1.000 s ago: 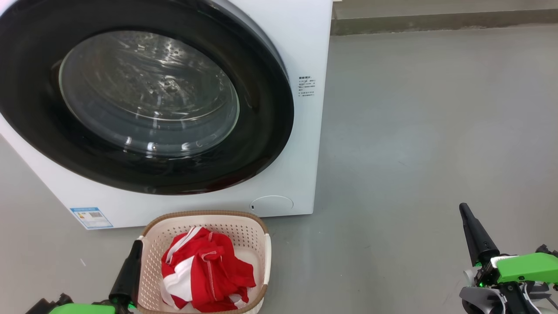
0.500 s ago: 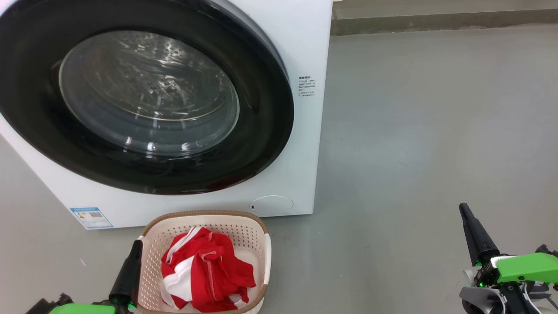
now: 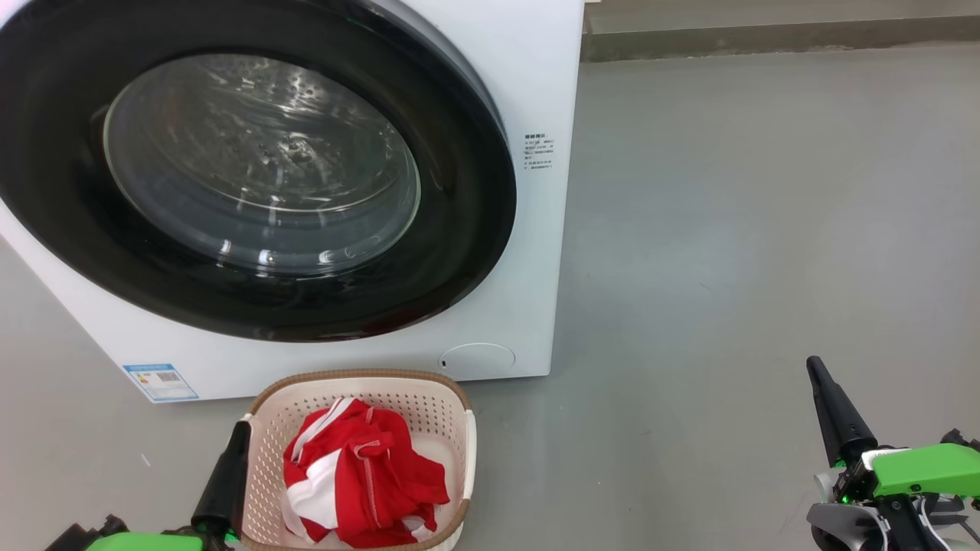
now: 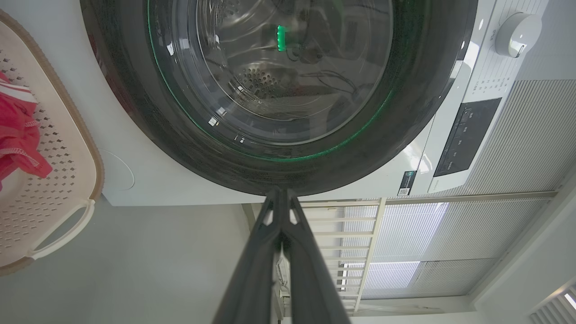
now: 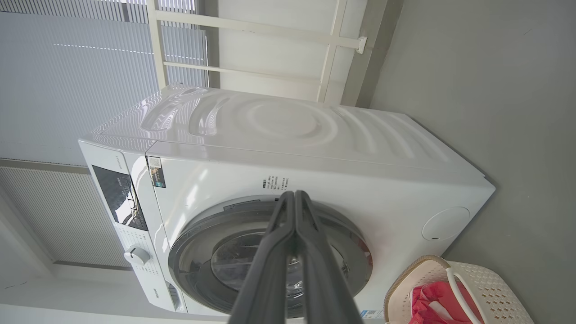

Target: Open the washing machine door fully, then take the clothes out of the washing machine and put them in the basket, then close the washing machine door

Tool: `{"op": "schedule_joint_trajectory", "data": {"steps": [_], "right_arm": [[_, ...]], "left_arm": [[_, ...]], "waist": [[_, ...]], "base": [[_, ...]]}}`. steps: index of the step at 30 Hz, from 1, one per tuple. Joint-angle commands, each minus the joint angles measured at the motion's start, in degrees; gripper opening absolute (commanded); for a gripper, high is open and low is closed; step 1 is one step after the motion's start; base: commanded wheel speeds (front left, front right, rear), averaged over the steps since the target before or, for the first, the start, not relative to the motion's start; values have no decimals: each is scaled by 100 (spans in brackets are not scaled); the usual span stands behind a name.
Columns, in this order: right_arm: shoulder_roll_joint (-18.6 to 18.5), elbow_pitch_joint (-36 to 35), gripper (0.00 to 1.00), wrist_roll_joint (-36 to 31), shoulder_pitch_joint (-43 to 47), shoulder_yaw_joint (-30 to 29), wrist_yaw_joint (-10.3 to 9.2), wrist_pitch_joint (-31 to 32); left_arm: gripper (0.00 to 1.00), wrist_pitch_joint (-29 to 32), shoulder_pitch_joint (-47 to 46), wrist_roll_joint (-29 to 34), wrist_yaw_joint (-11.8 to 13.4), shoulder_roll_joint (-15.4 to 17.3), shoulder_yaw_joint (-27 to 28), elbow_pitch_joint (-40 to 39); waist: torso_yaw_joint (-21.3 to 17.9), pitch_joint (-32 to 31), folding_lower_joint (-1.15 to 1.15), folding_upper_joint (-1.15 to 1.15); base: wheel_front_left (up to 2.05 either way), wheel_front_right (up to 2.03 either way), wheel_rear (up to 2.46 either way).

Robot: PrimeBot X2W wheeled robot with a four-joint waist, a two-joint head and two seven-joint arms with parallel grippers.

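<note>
The washing machine [image 3: 528,84] fills the upper left of the head view, its door [image 3: 459,229] lying shut against the white front, black rim around the glass bowl. Below it on the floor stands the basket [image 3: 360,379] with the red and white clothes [image 3: 360,474] heaped inside. My left gripper [image 3: 243,425] is shut and empty, its tip in the air, clear of the basket. My right gripper [image 3: 813,363] is shut and empty, low at the right, well away from the machine. In the wrist views the shut left gripper [image 4: 280,192] and the shut right gripper [image 5: 294,194] point at the door [image 4: 405,112] [image 5: 189,243].
Bare grey floor [image 3: 766,229] stretches right of the machine to a wall base [image 3: 766,38]. A blue label [image 3: 161,381] and a round flap [image 3: 476,360] sit low on the machine front. The control panel [image 4: 468,135] and a knob [image 4: 515,28] show in the left wrist view.
</note>
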Motion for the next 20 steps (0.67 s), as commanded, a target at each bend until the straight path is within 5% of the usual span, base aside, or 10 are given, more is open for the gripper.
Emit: {"op": "schedule_joint_trajectory", "data": {"steps": [1,20], "right_arm": [[-47,-175,0,22,-241,106,3,35],[-47,-175,0,22,-241,107,3,35]], "left_arm": [[0,18,-224,-41,-35,84,151,-149],[0,18,-224,-41,-35,84,151,-149]], "waist": [[0,0,0,0],[0,0,0,0]], "base": [[0,0,0],[0,0,0]]}}
